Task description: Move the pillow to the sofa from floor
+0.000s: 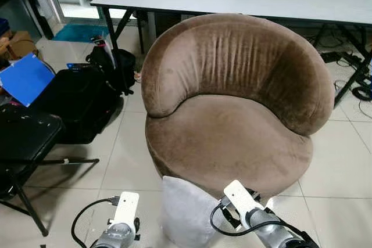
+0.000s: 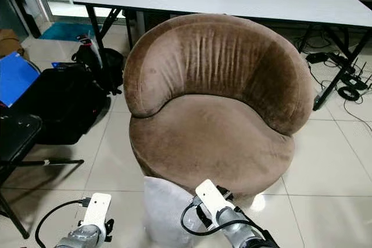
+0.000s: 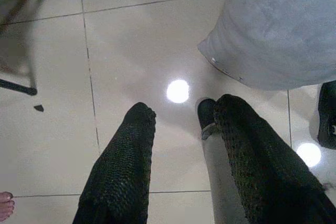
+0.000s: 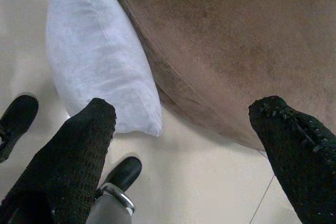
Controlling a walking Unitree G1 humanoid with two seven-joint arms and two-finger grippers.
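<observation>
The white pillow (image 1: 185,213) is seen upright on the tiled floor (image 1: 343,166), leaning against the front of the brown sofa (image 1: 232,114). The right gripper (image 4: 184,114) is held beside it with fingers spread wide. The left gripper (image 3: 178,116) is parted, apparently just beside the pillow and holding nothing.

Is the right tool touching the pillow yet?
Apart. The right wrist view shows the right tool open, floor tile visible between its fingers and the pillow, which leans against the sofa.
</observation>
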